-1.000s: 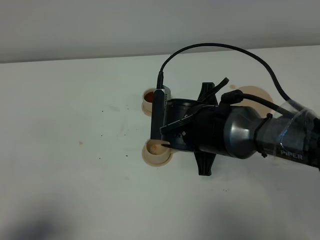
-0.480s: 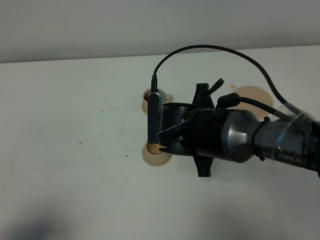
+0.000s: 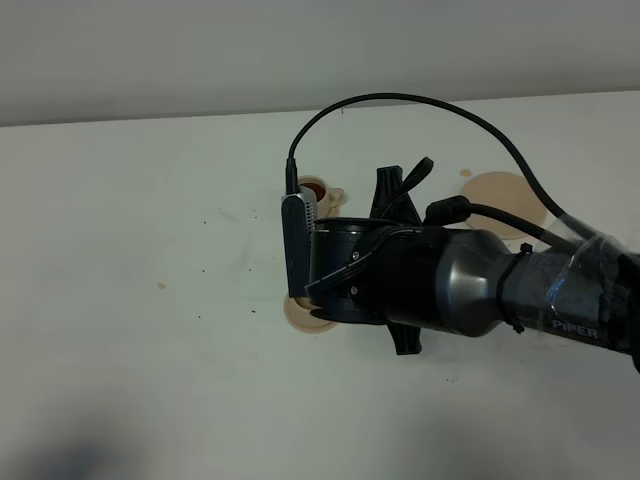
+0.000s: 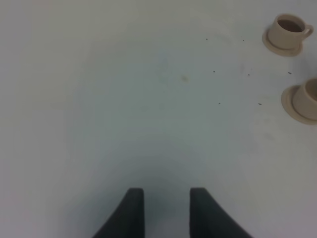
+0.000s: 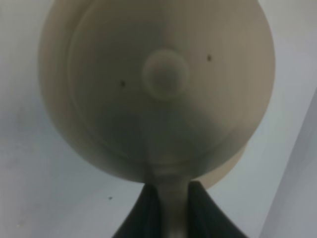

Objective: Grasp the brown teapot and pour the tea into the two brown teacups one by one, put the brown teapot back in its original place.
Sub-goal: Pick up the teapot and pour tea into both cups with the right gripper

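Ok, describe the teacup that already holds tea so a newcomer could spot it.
On the white table, find the right arm reaching across the middle. Just beyond its wrist, toward the wall, a small tan teacup sits on its saucer. Its inside is dark reddish brown; the other cup lies nearer, mostly hidden under the arm.

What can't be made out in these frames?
- Spout and any stream from the teapot: in exterior high the right arm covers the whole pot; right wrist gives only a blurred close-up of its top.
- Fill level of the near cup: under the arm in exterior high, cut off by the frame edge in left wrist.
- The right gripper: behind the arm in exterior high; right wrist shows just its fingertips at the handle.
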